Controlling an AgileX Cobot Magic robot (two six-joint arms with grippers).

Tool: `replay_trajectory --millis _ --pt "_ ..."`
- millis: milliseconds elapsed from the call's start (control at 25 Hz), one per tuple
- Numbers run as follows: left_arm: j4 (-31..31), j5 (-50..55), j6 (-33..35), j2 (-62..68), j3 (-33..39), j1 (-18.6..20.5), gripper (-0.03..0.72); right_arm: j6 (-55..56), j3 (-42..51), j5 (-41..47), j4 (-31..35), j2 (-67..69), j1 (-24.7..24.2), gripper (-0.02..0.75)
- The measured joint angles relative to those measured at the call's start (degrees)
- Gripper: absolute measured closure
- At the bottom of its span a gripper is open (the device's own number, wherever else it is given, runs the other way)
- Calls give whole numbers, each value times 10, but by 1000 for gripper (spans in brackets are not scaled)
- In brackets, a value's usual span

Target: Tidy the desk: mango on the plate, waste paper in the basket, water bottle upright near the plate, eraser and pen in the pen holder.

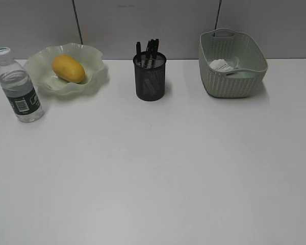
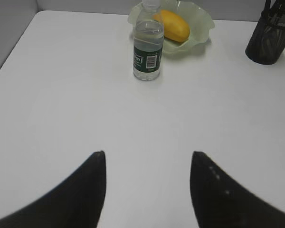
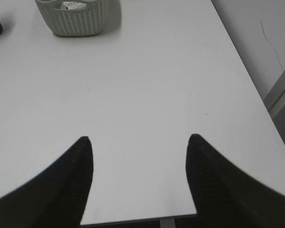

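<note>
Desk [image 1: 153, 178]: white tabletop, its near half bare, all task items ranged along the far edge; the pen holder serves as landmark. Pen holder [image 1: 150, 76]: black mesh cup, upright, mid-row, dark pens [image 1: 151, 50] standing in it with their tops above the rim; an eraser cannot be made out through the mesh. Plate [image 1: 94, 58]: pale green ruffled dish, left of the pen holder and apart from it. Mango [image 1: 68, 68]: yellow-orange, lying inside the plate, cradled by the raised rim so it should not roll. Water bottle [image 1: 19, 88]: clear, white cap, dark green label, standing upright just beside the plate on the side away from the pen holder, close enough to count as near the plate. Basket [image 1: 239, 79]: pale green woven-pattern, right of the pen holder and apart from it. Waste paper [image 1: 222, 65]: crumpled white ball lying inside the basket. Left gripper [image 2: 147, 159]: jaws spread, nothing between them, poised over bare desk well short of the bottle. Right gripper [image 3: 138, 142]: jaws likewise spread and empty, over the desk's near edge, well clear of the basket. Judgement: every visible item sits where the task wants it; both grippers standing empty and clear suits a finished job.
</note>
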Motion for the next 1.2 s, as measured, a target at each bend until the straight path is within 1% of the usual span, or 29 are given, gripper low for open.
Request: replay_trajectory --millis 120,400,720,840,1200 --pt "0 0 0 0 0 2 273 0 0 0 0 0 0 260" --pt "0 0 0 0 0 31 350 0 0 0 0 0 0 271" --pt "0 0 0 0 0 32 435 0 0 0 0 0 0 272" --pt "1 0 0 0 0 32 447 0 0 0 0 0 0 272" --pt "2 0 0 0 0 32 449 0 0 0 0 0 0 272"
